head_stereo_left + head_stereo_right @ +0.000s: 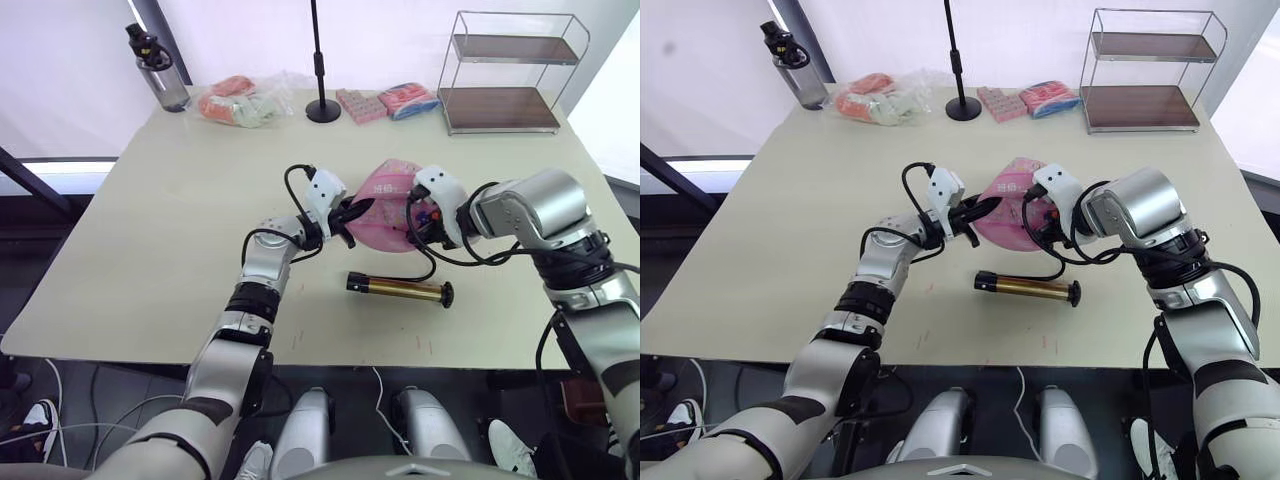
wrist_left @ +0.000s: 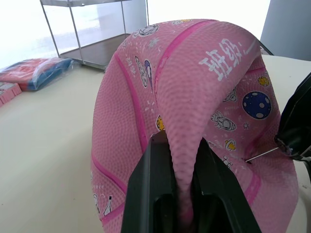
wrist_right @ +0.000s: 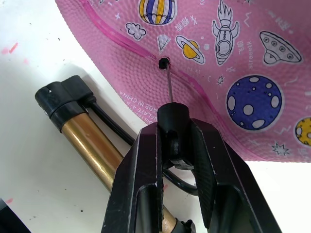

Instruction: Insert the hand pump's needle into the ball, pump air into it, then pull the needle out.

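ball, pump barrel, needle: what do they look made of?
Ball: looks like soft pink rubber, pebbled matte skin; it folds where the left gripper pinches it.
Hand pump barrel: likely metal, bronze-gold with a glossy sheen; black caps look plastic.
Needle: thin shiny pin, probably steel, in a black fitting held by the right gripper.

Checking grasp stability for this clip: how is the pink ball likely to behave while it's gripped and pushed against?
The ball looks deflated and floppy: the left gripper pinches a fold of its skin. It will probably buckle under a push from the needle rather than resist. Its pebbled surface likely grips well, so slipping seems unlikely.
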Available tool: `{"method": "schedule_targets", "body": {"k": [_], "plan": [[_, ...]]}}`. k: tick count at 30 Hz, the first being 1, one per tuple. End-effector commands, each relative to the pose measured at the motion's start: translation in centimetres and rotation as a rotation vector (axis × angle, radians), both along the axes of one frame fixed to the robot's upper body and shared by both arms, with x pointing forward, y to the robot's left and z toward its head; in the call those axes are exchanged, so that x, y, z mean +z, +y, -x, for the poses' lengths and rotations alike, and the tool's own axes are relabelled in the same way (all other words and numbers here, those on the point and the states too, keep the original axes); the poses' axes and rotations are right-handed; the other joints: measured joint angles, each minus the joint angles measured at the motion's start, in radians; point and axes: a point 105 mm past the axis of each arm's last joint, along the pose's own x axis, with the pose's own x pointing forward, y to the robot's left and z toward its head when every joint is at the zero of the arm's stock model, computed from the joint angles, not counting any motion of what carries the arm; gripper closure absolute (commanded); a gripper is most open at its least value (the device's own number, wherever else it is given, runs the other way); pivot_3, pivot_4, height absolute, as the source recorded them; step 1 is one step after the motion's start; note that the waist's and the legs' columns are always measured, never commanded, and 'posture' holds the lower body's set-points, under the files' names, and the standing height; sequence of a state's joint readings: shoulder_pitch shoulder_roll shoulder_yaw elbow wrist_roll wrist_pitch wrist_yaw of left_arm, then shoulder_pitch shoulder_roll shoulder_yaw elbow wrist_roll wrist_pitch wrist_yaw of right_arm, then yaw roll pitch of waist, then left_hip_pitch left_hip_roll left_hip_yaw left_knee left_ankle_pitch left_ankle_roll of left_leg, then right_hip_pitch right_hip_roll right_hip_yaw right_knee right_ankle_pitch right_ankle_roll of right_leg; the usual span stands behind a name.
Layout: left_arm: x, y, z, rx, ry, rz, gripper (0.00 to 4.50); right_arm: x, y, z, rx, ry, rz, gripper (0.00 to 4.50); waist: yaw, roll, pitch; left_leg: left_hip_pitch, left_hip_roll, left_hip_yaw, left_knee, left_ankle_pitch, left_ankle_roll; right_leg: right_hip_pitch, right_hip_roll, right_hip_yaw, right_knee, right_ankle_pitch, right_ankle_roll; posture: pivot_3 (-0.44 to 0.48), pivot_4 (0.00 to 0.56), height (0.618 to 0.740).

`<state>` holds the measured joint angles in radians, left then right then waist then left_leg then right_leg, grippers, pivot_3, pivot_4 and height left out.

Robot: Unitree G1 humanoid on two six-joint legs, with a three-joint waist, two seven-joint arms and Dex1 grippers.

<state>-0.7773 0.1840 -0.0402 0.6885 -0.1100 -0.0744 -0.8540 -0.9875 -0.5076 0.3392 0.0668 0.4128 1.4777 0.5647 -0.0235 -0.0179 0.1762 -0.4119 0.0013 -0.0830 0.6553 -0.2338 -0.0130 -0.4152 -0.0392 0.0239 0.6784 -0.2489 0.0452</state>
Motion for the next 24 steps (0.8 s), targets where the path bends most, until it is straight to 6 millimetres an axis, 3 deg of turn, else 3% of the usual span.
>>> {"method": "schedule_targets", "body": {"k": [1, 24], "plan": [[0.4, -1.9, 0.9, -0.073, -0.001, 0.024, 4.45, -0.7, 1.1, 0.2, 0.04, 0.022, 0.01, 4.19, -0.003, 0.0, 0.0, 0.0, 0.0, 0.0, 0.0, 0.0, 0.0, 0.0, 0.0, 0.0, 0.0, 0.0, 0.0, 0.0, 0.15, 0.731], [1.0, -1.5, 0.3, -0.039, 0.039, 0.081, 4.45, -2.9, 0.7, 0.6, 0.084, 0.045, 0.111, 4.19, -0.01, 0.0, 0.0, 0.005, 0.0, 0.0, 0.0, 0.001, -0.001, 0.006, 0.0, 0.0, 0.0, 0.0, 0.0, 0.0, 0.15, 0.731]]}}
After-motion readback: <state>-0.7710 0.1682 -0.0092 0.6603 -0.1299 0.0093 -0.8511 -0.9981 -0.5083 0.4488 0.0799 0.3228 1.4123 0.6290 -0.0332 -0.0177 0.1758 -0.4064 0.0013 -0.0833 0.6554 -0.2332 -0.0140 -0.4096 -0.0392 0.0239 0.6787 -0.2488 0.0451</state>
